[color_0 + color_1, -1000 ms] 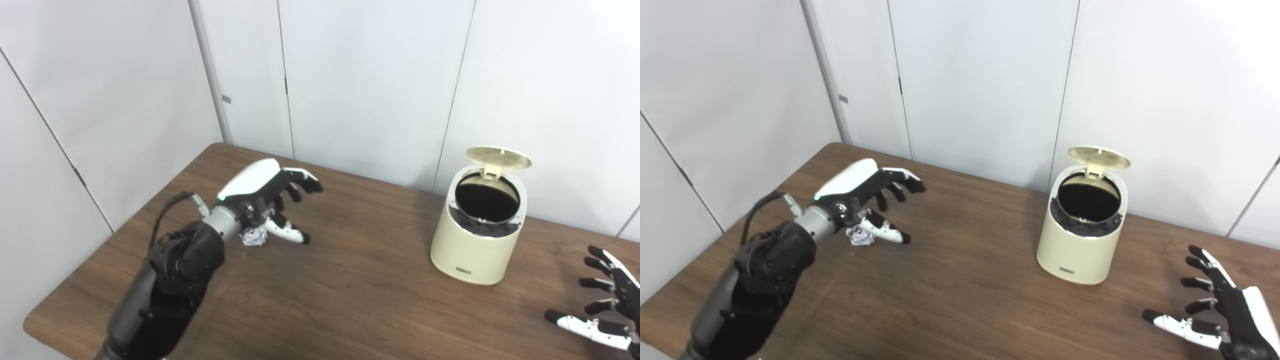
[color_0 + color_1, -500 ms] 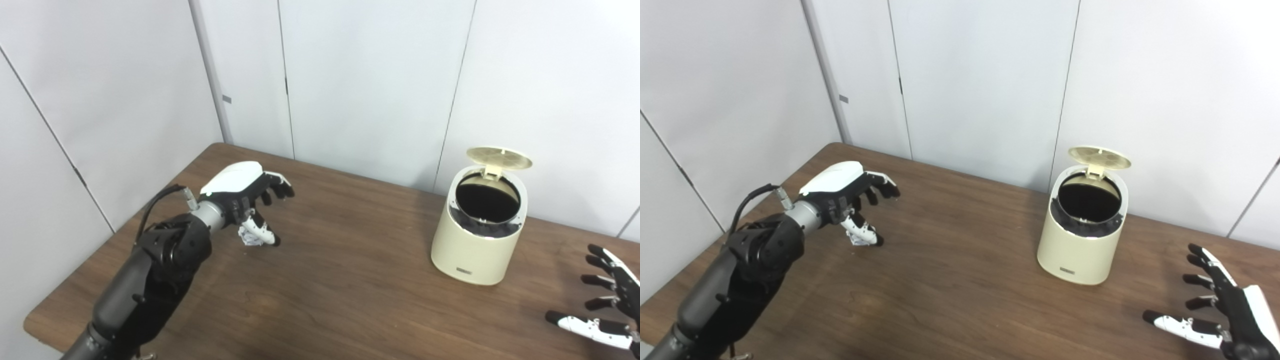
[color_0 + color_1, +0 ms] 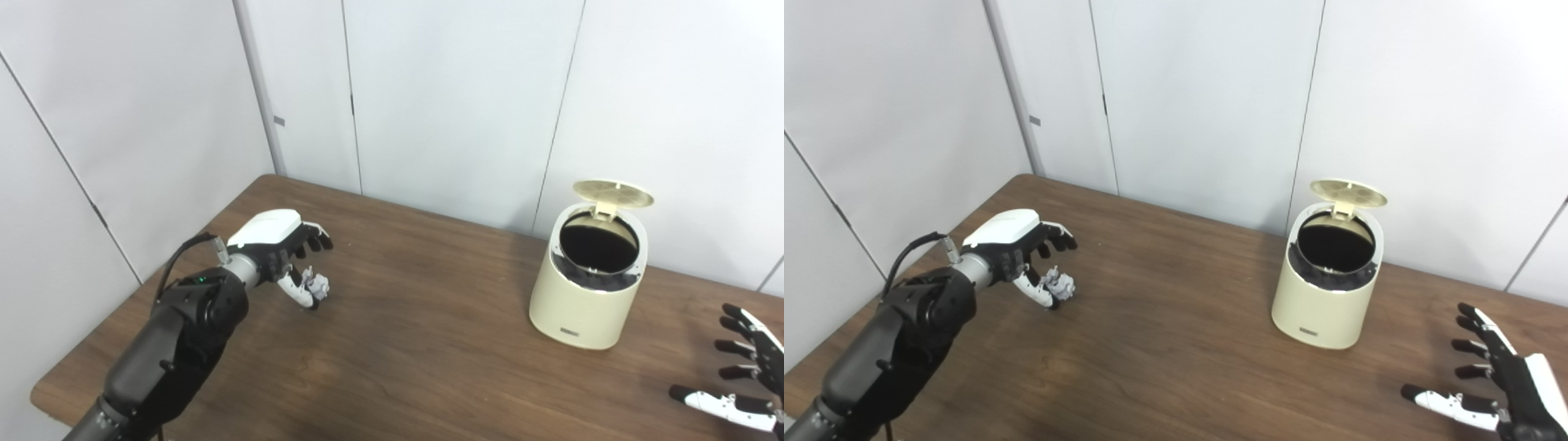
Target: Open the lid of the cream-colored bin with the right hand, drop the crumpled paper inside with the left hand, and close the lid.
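Bare wooden table [image 3: 429,343] separates crumpled paper [image 3: 318,286] from open-lidded bin [image 3: 587,288].

A cream-coloured bin [image 3: 1323,306] with a black interior is seen on a dark brown wood-grain surface [image 3: 1176,367]; the crumpled paper [image 3: 1061,285] is white-grey, each robot hand [image 3: 1020,248] black and white

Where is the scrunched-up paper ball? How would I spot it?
Find the brown wooden table, then go to its left side, far from the cream bin with its lid up. The paper ball sits on the wood beside the left hand's thumb. It is the only small, white, wrinkly thing there.
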Tool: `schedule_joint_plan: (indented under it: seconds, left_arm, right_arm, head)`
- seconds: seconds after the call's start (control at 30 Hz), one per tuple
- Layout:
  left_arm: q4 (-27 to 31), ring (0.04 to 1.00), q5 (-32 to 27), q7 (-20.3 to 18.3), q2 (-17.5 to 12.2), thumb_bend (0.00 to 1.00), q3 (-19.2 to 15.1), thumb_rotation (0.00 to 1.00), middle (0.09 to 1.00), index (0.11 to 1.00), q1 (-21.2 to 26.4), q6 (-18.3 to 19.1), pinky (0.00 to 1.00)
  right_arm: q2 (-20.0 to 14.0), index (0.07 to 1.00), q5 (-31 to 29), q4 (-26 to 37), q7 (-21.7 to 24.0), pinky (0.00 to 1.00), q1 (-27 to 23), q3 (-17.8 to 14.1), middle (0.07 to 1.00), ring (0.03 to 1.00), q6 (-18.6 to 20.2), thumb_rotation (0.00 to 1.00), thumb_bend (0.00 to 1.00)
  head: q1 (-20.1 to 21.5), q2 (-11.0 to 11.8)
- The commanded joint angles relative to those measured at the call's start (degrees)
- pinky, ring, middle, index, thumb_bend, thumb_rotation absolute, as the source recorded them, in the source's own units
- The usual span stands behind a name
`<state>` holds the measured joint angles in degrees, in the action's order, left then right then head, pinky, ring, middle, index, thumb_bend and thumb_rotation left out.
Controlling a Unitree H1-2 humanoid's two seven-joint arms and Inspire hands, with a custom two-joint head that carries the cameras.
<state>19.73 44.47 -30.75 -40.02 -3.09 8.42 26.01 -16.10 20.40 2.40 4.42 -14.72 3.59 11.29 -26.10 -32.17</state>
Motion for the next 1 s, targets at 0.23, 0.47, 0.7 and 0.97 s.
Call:
schedule_joint_plan:
  seconds: [0.23,0.47,0.7,0.97]
  left_arm:
    - [-3.3,0.734,1.8,7.2,-0.6,0.90,0.2,0.01,0.785,0.777,0.5,-2.8,0.55]
    - [-5.3,0.714,1.6,9.9,0.9,0.89,1.3,0.02,0.773,0.751,0.7,-3.5,0.53]
    - [-6.5,0.661,0.3,10.3,2.4,0.86,2.4,0.00,0.736,0.729,1.1,-4.2,0.51]
    - [-8.4,0.620,0.7,11.6,3.1,0.85,4.1,0.00,0.696,0.715,1.6,-5.3,0.49]
  right_arm:
    - [-0.9,0.895,-0.4,3.0,-0.1,0.55,-1.4,-0.7,0.865,0.750,-0.7,0.13,0.86]
    - [-0.7,0.895,-0.3,4.0,0.3,0.53,-1.1,-0.6,0.861,0.738,0.6,0.14,0.86]
    - [-0.7,0.895,0.1,4.8,0.3,0.54,-1.1,-0.4,0.867,0.745,1.4,0.12,0.85]
    - [-1.0,0.893,0.8,5.9,0.6,0.51,-0.8,-0.4,0.860,0.735,2.5,0.15,0.85]
  head:
    - [0.2,-0.4]
    - [0.1,-0.7]
    - [0.3,-1.1]
    - [0.4,-1.4]
